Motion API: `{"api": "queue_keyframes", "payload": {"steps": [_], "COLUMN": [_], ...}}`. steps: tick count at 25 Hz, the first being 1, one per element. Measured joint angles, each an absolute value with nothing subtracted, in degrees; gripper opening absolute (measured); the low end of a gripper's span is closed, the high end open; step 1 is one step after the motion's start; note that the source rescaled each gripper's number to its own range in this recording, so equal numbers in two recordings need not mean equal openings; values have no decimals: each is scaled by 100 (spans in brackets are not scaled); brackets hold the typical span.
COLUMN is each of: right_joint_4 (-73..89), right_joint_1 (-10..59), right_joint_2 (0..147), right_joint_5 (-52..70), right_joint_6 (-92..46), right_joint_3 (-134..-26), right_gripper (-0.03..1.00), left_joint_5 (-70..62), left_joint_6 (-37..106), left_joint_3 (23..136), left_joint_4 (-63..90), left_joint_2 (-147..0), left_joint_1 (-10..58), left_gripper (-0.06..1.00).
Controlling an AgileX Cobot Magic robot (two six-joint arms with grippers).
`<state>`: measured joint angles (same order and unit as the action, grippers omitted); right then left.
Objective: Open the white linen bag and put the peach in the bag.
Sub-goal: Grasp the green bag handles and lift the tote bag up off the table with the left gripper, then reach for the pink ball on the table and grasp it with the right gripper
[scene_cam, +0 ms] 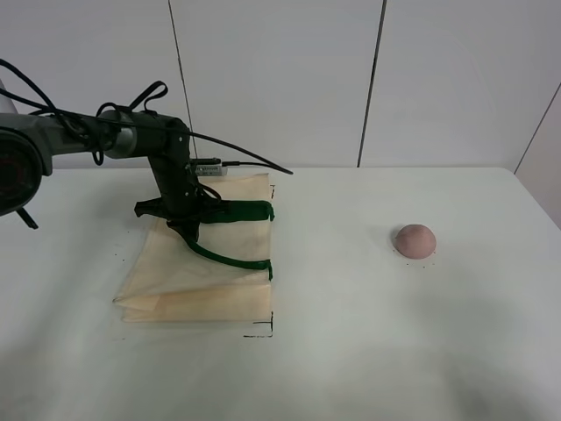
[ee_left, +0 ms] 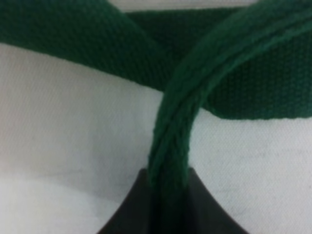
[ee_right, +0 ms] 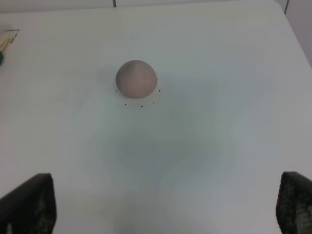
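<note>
The white linen bag (scene_cam: 206, 272) lies flat on the table, left of the middle, with dark green strap handles (scene_cam: 245, 211) on top. My left gripper (scene_cam: 186, 224) stands over the bag and is shut on a green handle strap (ee_left: 170, 146), which runs up from between the dark fingers (ee_left: 131, 204). The top cloth layer looks slightly raised at the near edge. The peach (scene_cam: 415, 239) sits alone on the table at the right. In the right wrist view the peach (ee_right: 136, 78) lies ahead of my right gripper (ee_right: 163, 204), which is open and empty, well short of it.
The white table (scene_cam: 351, 351) has its far edge against a white panelled wall (scene_cam: 280, 79). Small black corner marks (scene_cam: 261, 331) sit by the bag's near right corner. A corner of the bag (ee_right: 5, 41) shows at the edge of the right wrist view.
</note>
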<state>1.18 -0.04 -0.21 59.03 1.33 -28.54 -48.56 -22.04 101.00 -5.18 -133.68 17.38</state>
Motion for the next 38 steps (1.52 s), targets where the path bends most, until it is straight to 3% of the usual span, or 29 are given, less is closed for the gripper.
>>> {"api": "queue_keyframes", "payload": {"steps": [6,11,16,26,30,38], "right_joint_4": [118,118,134,134,140,156], "right_joint_1": [-4,-4,-4,-4,-4,-4], "right_joint_2": [-21,-21,-21,186,1398,5454], "right_joint_5": [5903,5903,5898,5871,5448,4861], "right_joint_6": [133,133,133,133,133,107], "right_joint_3": [-2854,-2854,-2854,-2868,-3152,-4649], "right_gripper": [100,100,100,100,100,100], "left_joint_5": [-5600,-6681,-6707,-6714,-6714,-6714], "left_joint_6": [-1914,-1337,-1150,-833,-774,-768], "left_joint_3": [10378,11389,12114,12221,12221,12221], "left_joint_4": [-543,-537,-542,-409,-408,-362], "left_joint_2": [-12915,-12433,-11907,-10762,-10668,-10668], "left_joint_1": [1731,1731,1756,1852,1852,1852], "left_gripper": [0,0,0,0,0,0]}}
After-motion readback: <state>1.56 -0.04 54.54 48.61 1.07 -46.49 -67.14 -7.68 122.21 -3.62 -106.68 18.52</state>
